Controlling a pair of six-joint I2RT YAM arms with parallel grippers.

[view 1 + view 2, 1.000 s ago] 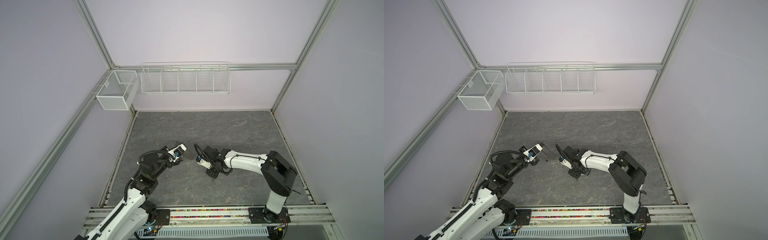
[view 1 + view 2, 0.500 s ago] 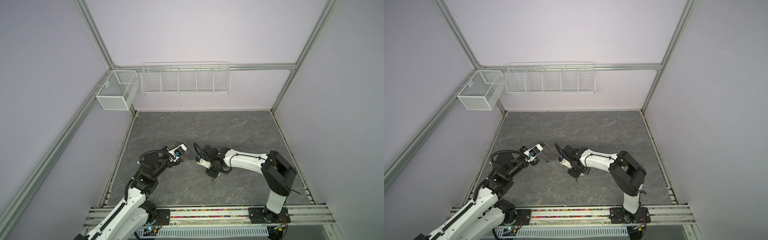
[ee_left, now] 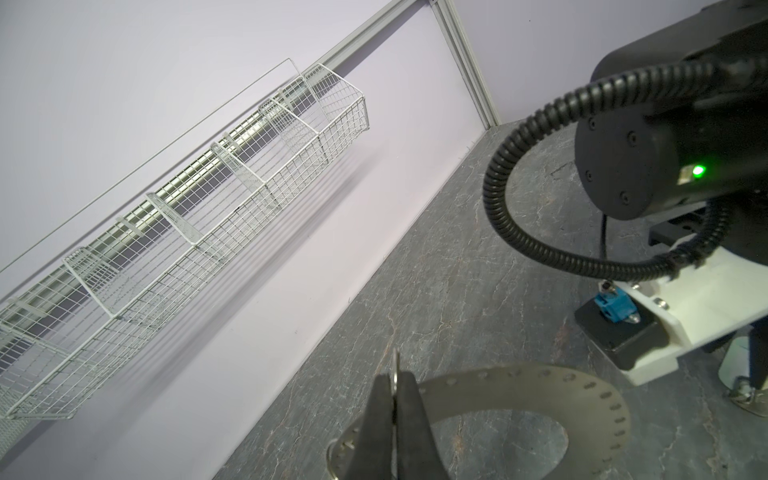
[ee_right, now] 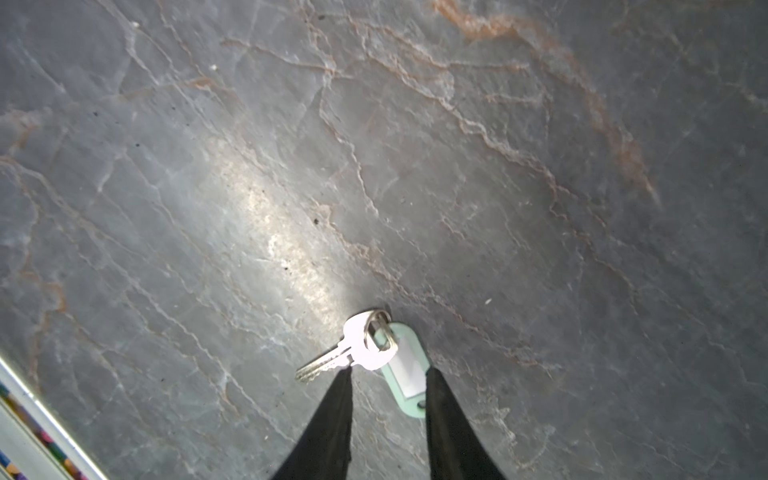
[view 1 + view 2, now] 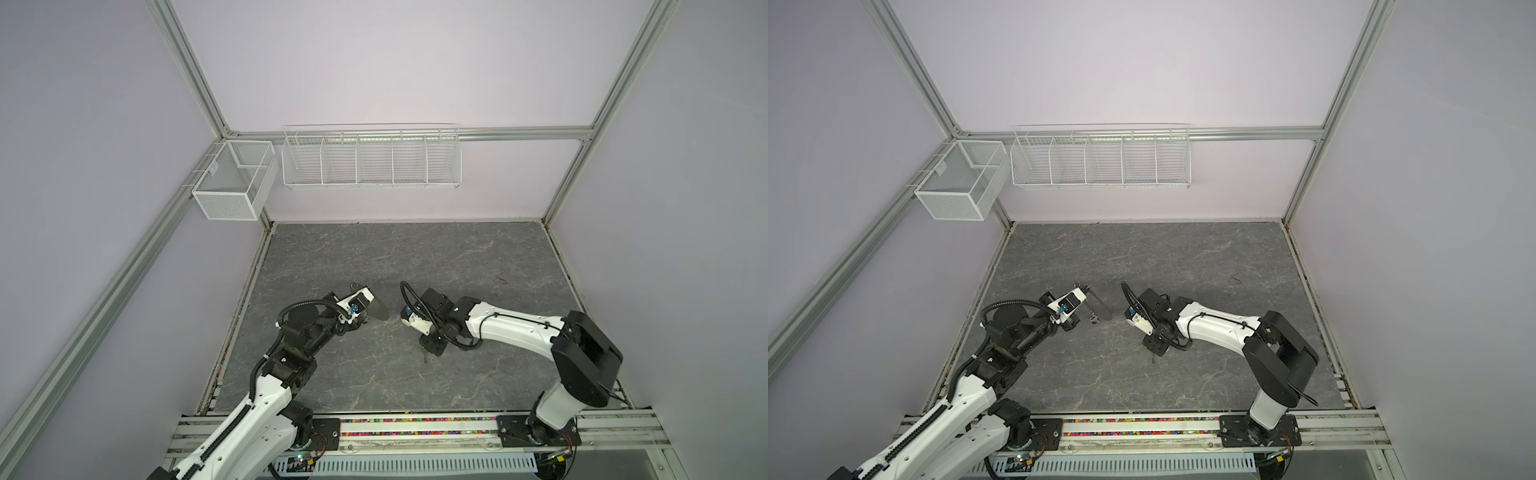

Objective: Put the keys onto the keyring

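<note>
Now the right claw [image 4: 388,386] has spread its jaws, straddling a tagged key [image 4: 361,345] lying loose on the surface [image 4: 249,166]; the left claw [image 3: 394,399] stays clamped on the keyring [image 3: 582,395] nearby; threading seems yet to come.

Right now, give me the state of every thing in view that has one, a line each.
left gripper, shut on the keyring's rim
keyring, held by its rim, raised off the table
right gripper, open, straddling the tag
key, flat on the table, not gripped
tag, joined to the key by a small split ring
wire rack, empty
mesh basket, empty
</note>
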